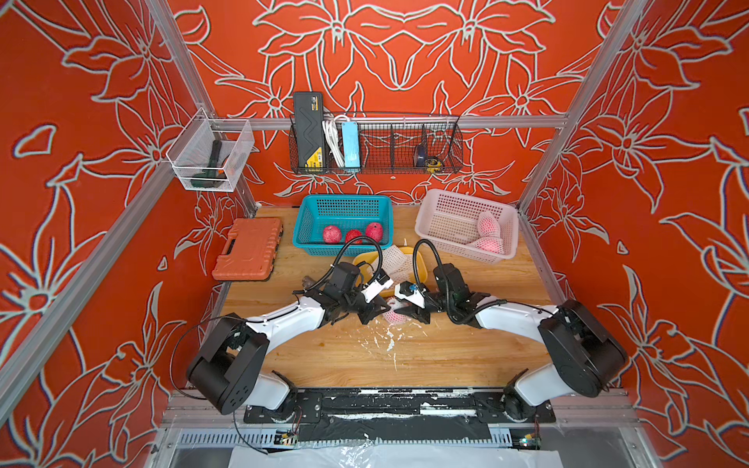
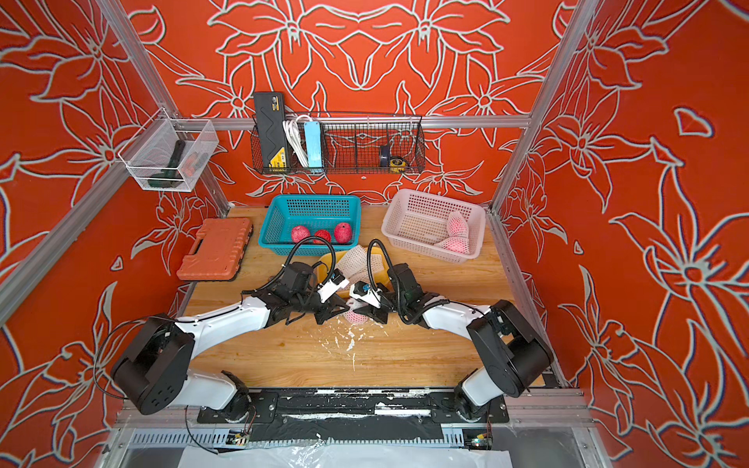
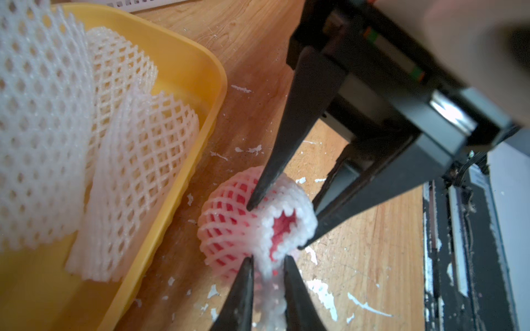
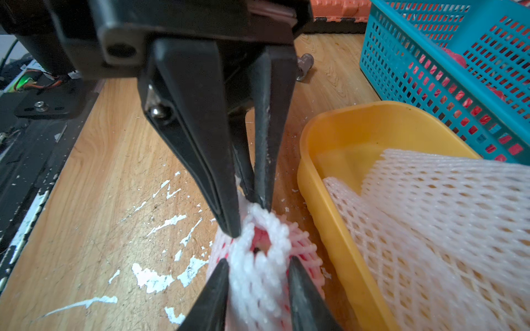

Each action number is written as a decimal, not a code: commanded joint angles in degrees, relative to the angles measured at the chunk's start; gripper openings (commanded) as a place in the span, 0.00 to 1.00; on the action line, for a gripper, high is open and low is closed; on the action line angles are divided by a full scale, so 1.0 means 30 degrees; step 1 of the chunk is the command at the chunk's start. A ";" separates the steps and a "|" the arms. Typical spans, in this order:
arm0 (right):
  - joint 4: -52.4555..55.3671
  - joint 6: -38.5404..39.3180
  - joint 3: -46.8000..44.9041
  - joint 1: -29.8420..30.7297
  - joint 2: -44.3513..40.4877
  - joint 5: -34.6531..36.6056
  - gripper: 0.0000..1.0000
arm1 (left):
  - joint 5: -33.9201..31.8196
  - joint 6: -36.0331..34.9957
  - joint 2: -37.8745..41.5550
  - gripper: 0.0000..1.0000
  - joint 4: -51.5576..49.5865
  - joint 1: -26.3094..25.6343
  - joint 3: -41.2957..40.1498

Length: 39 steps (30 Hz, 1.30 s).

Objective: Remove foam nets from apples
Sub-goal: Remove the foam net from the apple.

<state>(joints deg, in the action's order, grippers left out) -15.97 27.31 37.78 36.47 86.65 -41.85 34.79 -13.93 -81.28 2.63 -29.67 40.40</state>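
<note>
On the tabletop (image 1: 405, 364), at six o'clock from the yellow tray (image 3: 212, 94), left pincer (image 3: 268, 259) clenches the foam net (image 3: 298, 212) rim on the apple (image 3: 282, 226); right pincer (image 4: 258, 260) straddles it, half open, touching.

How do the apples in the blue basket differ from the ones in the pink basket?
The blue basket holds three apples; the pink basket holds two apples. The three apples are bare and deep red; the two apples sit in white foam nets and look pale pink. Both are round, similar-sized fruit.
</note>
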 commanded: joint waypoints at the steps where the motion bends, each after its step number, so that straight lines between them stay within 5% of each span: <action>1: 0.0434 0.0015 0.0180 -0.0177 -0.0765 0.0266 0.39 | 0.0833 -0.0320 0.0336 0.08 -0.0415 0.0017 0.0708; 6: 0.0818 -0.0186 0.0327 -0.0464 -0.1075 -0.0418 0.36 | 0.1350 -0.0241 0.1307 0.02 -0.1020 0.0017 0.0871; 17: 0.1249 -0.0869 0.1263 -0.0494 -0.0880 -0.2343 0.10 | 0.1442 -0.0013 0.1826 0.02 -0.1273 0.0015 0.0616; 20: 0.1510 -0.0604 0.1293 -0.0489 -0.0647 -0.2323 0.09 | 0.0263 0.0103 0.1710 0.16 -0.1426 0.0016 0.0378; 25: 0.1415 -0.0628 0.1119 -0.0496 -0.0202 -0.2312 0.07 | -0.1983 0.0627 0.1602 0.59 -0.1169 0.0039 -0.0381; 28: 0.1338 -0.0553 0.1088 -0.0496 -0.0260 -0.2307 0.07 | -0.2429 0.0692 0.1808 0.67 -0.0586 0.0047 -0.0973; 32: 0.1441 -0.0599 0.1233 -0.0492 -0.0296 -0.2453 0.07 | -0.1891 0.0399 0.0935 0.66 -0.0321 0.0047 -0.0880; 39: 0.1525 -0.0949 0.1385 -0.0470 -0.0207 -0.2595 0.10 | -0.0609 0.0631 0.0100 0.48 0.0390 0.0043 -0.0122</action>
<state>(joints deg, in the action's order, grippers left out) -11.99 24.71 40.25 35.22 85.67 -47.68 30.39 -11.55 -80.95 1.41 -29.63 38.57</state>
